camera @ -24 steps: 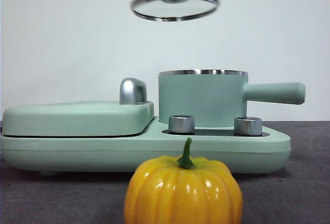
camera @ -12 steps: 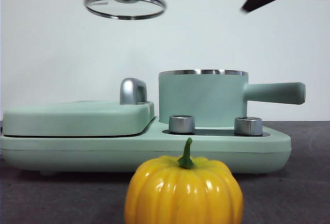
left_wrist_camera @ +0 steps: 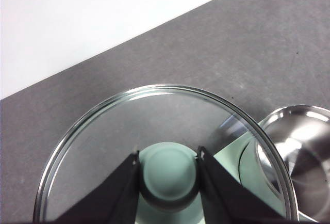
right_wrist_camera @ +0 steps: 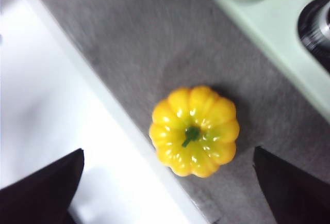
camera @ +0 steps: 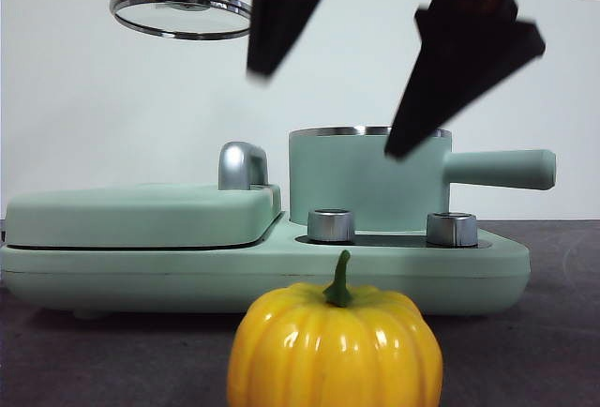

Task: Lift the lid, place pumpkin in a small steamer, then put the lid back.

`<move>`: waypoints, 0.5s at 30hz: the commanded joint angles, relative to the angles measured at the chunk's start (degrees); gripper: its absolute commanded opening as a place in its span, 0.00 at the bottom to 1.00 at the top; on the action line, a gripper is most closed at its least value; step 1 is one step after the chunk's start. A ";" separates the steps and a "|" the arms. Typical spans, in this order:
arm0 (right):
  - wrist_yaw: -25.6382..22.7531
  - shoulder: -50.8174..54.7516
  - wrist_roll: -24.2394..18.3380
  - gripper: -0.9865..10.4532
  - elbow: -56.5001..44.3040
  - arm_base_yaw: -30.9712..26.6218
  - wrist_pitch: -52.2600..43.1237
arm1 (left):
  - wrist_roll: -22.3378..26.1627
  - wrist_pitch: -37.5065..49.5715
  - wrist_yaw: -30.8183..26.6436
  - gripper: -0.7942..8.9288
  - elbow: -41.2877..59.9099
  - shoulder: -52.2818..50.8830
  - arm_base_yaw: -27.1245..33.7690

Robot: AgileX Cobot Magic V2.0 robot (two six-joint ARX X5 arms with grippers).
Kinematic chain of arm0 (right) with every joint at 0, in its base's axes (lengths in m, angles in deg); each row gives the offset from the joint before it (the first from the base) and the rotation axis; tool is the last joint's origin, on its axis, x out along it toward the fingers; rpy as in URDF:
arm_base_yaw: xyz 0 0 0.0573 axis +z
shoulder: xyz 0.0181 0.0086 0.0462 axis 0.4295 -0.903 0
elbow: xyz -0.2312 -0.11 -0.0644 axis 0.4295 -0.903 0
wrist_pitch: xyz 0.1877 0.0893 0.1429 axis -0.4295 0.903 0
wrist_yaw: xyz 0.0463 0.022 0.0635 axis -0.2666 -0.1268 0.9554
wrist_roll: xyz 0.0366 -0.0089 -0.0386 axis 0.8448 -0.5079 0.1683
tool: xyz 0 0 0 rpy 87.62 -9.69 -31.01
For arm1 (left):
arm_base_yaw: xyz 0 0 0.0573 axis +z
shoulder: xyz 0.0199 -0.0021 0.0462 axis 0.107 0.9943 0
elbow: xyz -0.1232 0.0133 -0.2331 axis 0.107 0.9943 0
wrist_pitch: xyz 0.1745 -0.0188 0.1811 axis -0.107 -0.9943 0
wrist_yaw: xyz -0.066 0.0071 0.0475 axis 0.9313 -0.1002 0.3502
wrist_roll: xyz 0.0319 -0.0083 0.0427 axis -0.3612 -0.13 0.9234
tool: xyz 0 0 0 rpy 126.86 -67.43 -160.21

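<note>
Lid [camera: 181, 13] held high in the air above the flat grill side of the cooker [camera: 141, 215], level, knob up, with the left gripper [left_wrist_camera: 168, 175] and its fingers [left_wrist_camera: 126, 190] pinching the mint knob [left_wrist_camera: 169, 171] from both sides. Pot [camera: 367, 177] open at the cooker's other end, steel rim bare, long handle [camera: 497, 168] lying level and pointing along the worktop's [camera: 553, 332] length, away from the grill side. Pumpkin [camera: 335, 346] alone near the worktop's front edge, upright, short green stem [camera: 339, 280] pointing up, body squat, no long axis to speak of. Right gripper [right_wrist_camera: 167, 193] poised high over the pumpkin, fingers [right_wrist_camera: 44, 193] spread wide, one on each side of it, not touching. Step in hand, by the look of it: reaching for the pumpkin. Best done by coming straight down centred on the stem, closing across the ribbed sides below the widest part, since the glossy skin seems likely to slip; lid best kept parked well aside.
</note>
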 commanded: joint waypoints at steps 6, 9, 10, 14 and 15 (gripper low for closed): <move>-1.77 -7.30 0.74 0.56 1.11 2.27 -0.61 | -0.87 1.51 0.48 0.10 -1.68 -0.07 0.24; -3.23 -9.88 0.57 0.56 1.11 2.25 -0.92 | -0.94 1.46 0.48 0.10 -1.57 -0.07 0.24; -3.23 -10.62 0.57 0.57 1.11 2.25 -1.05 | -0.96 1.46 0.48 0.10 -1.55 -0.04 0.24; -3.19 -13.09 0.46 0.56 1.11 2.25 -1.57 | -1.03 1.49 0.48 0.10 -1.51 -0.04 0.24; -3.17 -13.79 0.46 0.57 1.11 2.27 -1.92 | -1.11 1.49 0.48 0.10 -1.49 -0.04 0.24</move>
